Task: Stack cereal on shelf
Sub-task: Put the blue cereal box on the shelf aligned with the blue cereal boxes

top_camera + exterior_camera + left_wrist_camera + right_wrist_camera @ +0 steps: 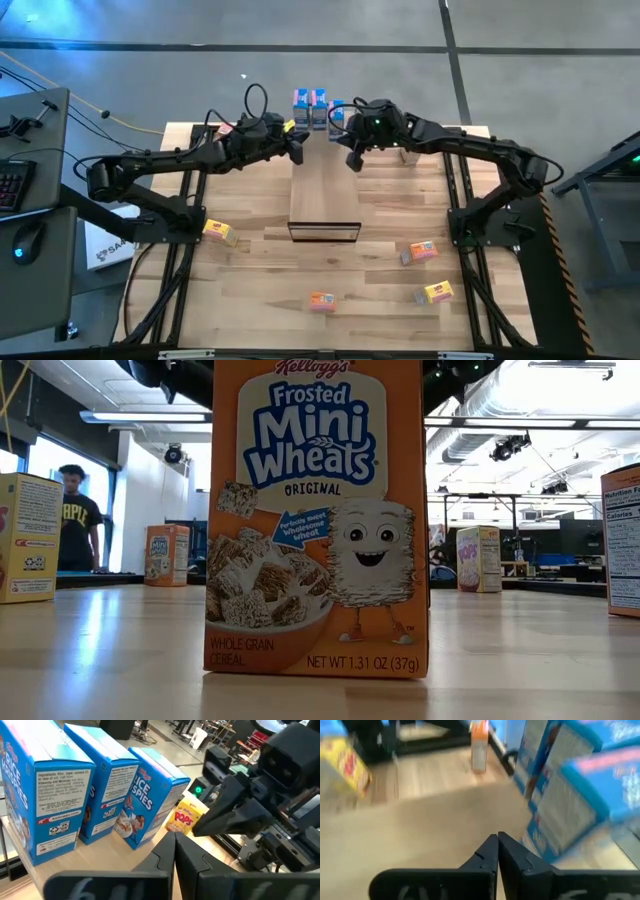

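Three blue Rice Krispies boxes (90,785) are showing white panels and pink tops in the upper left. A yellow Pops box (186,817) is peeking out mid-frame. An orange Mini Wheats box (318,520) is wearing blue-and-white lettering at centre. Pale wood tabletop (250,260) is lying beneath.

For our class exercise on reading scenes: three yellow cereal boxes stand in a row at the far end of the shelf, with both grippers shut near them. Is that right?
Not quite. The three boxes at the far end of the shelf are blue, not yellow; the left wrist view shows it. The left gripper and right gripper are indeed shut near them.
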